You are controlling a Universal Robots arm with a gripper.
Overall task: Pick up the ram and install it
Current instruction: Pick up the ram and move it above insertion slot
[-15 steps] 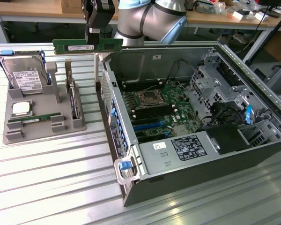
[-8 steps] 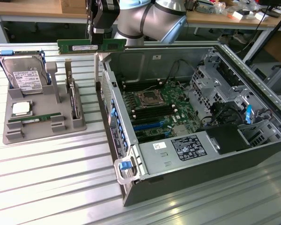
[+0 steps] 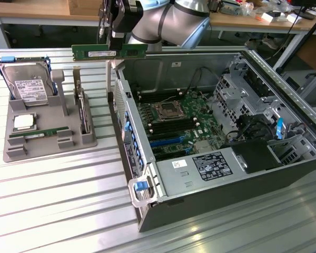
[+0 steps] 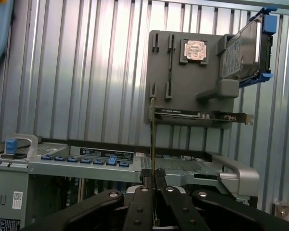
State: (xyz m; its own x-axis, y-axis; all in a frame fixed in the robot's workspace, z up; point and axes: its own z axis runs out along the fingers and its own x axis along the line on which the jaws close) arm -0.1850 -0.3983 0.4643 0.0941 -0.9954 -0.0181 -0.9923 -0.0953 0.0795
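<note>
The ram (image 3: 109, 51) is a long thin green strip with a whitish label. It hangs level in the air above the far left corner of the open computer case (image 3: 226, 195). My gripper (image 3: 117, 46) is shut on its top edge, near the middle. In the wrist view the ram (image 4: 152, 134) shows edge-on as a thin line running out from between my gripper's (image 4: 154, 182) black fingers. The motherboard (image 3: 179, 118) with its long black memory slots (image 3: 163, 98) lies inside the case, lower than the ram and to the exterior view's right of it.
A grey holder tray (image 3: 50, 142) stands at the exterior view's left. It carries a hard drive (image 3: 25, 87), a square silver processor chip (image 3: 23, 122), an upright card with a metal bracket (image 3: 81, 108) and another green strip (image 3: 42, 134). The case's left wall (image 3: 124, 121) rises beneath the ram.
</note>
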